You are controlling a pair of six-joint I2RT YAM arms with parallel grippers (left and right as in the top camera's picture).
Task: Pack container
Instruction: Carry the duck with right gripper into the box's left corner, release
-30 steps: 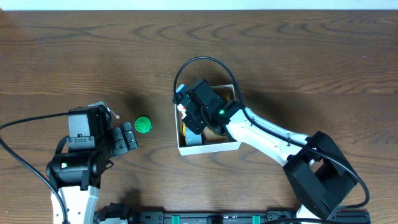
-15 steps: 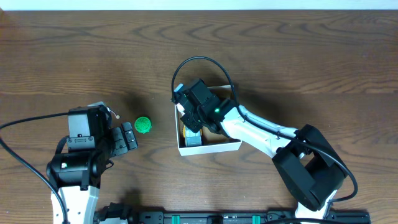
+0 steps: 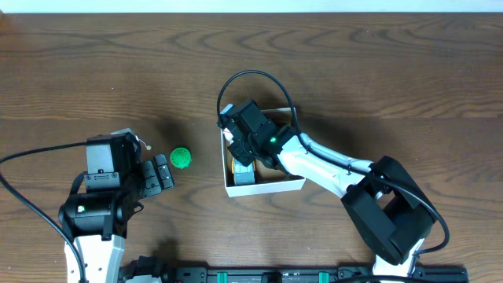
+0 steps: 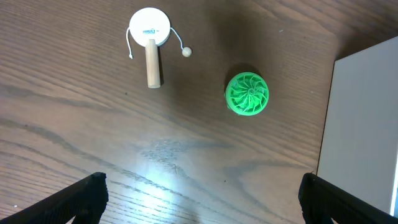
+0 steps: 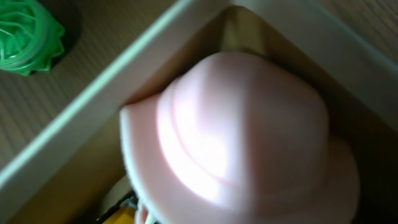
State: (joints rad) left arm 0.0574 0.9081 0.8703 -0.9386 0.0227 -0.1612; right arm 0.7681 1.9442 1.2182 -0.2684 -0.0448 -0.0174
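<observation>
Left fingers are shown spread wide at the lower corners of the left wrist view, with nothing held and only bare worktop between them. The right fingers are hidden, so their opening cannot be told. The right arm's wrist is seen lowered over the left side of the container, which stands near the middle of the worktop. A pale pink domed toy fills the right wrist view above an inner corner of the container, with a yellow item glimpsed beneath it; whether the toy is gripped or already resting cannot be told. The step in hand is judged to be the placing of this toy. A release, if one is needed, and a lift clear of the thin white wall are called for next. A green ribbed toy and a small white drum on a wooden handle lie unpacked outside the container, ahead of the left fingers, which would have to be advanced and closed on one of them
</observation>
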